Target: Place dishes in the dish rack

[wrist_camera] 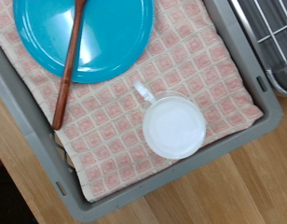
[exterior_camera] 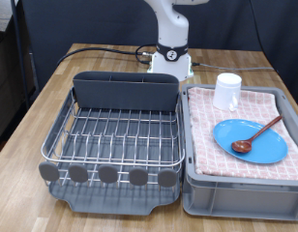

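1. The wooden bench carries everything; the robot's white base stands at the exterior view's top.
2. The dish rack sits at the exterior view's left: a silver wire grid on a dark grey tray, with a dark grey utensil caddy along its far edge and round tabs along its near edge. Nothing lies in it.
3. The grey crate stands just beside the rack, at the exterior view's right, lined with pink checked cloth.
4. The blue plate lies flat on the cloth in the crate's near half.
5. The wooden spoon rests across the plate, its bowl on the plate and its handle reaching past the rim onto the cloth.
6. The white mug stands on the cloth in the crate's far part, apart from the plate; the wrist view looks straight down on it, handle toward the plate.
7. The hand shows in neither picture, so its opening and any hold cannot be told.
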Available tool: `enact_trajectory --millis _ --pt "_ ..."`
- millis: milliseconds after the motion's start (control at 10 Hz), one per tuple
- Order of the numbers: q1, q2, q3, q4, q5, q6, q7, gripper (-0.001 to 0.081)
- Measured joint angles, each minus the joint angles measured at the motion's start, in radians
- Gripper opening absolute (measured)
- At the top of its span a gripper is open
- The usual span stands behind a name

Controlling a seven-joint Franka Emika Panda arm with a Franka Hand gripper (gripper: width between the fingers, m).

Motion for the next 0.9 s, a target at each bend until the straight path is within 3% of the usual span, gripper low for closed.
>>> enact_trajectory --millis 200,700,900 --pt "0.0 0.007 0.042 -0.006 0.0 0.044 0.035 0.0802" --pt "-0.02 0.119 0.069 0.023 -0.036 0.168 0.055 0.0802" --pt "-0.019 0.12 0.069 0.024 -0.037 0.165 0.051 0.0802"
